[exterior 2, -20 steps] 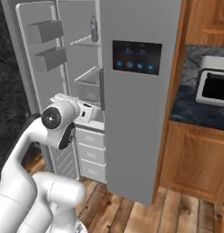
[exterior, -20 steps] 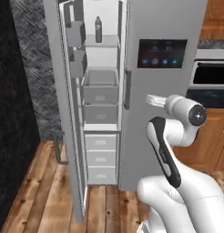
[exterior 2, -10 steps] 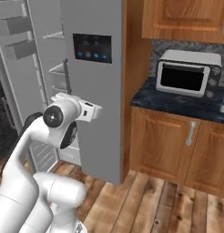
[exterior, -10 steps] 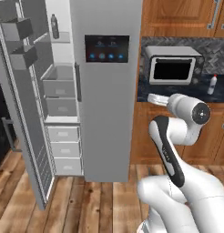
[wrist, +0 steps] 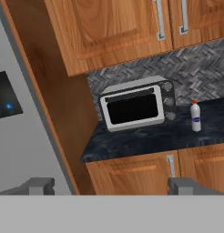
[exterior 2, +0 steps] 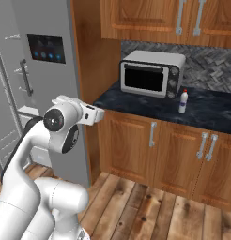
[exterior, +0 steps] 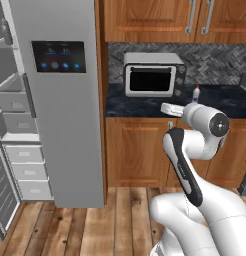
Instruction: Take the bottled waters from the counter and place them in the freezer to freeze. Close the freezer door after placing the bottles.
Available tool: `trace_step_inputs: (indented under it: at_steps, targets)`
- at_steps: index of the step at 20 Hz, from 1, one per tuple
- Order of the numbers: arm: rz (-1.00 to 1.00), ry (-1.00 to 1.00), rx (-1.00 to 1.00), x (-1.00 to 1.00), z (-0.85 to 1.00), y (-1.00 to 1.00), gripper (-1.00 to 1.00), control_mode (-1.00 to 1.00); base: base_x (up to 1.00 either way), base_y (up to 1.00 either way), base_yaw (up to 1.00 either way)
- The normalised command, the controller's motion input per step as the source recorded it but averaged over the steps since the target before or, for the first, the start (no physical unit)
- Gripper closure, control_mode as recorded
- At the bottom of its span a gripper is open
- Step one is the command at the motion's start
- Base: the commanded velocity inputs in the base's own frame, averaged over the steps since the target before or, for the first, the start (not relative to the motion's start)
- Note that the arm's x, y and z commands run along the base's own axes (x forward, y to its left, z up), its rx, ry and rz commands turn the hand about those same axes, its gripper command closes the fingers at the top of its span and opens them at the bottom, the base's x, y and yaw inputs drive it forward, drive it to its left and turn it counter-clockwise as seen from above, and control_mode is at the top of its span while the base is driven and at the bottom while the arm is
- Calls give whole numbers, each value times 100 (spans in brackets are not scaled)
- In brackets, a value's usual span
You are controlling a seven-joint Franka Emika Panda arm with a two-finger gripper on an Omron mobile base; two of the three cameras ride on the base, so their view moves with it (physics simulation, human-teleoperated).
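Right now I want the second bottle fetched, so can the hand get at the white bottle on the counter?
Probably not yet. The white bottle stands free on the counter beside the toaster oven, nothing blocking it, but the open hand is held well short of it. The base likely has to drive closer.

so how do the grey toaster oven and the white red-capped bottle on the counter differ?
The grey toaster oven is a wide box with a black window; the white red-capped bottle is slim and upright. The oven sits near the counter's fridge end, the bottle off beside its knob side. Both stand on the dark marbled counter.
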Motion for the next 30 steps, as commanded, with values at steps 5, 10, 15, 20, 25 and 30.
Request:
trace_step_inputs:
  at_steps: [5, 10, 15, 20, 25, 30]
  targets:
    - [0, 0, 0, 0, 0, 0, -100, 100, 72, -100, -25]
    - [0, 0, 0, 0, 0, 0, -100, 100, 87, -100, -23]
    - [0, 0, 0, 0, 0, 0, -100, 100, 94, -100, -2]
    - [0, 0, 0, 0, 0, 0, -100, 100, 56, -89, 4]
    - [0, 0, 0, 0, 0, 0, -100, 100, 42, -30, 21]
    - [0, 0, 0, 0, 0, 0, -100, 100, 10, 40, 29]
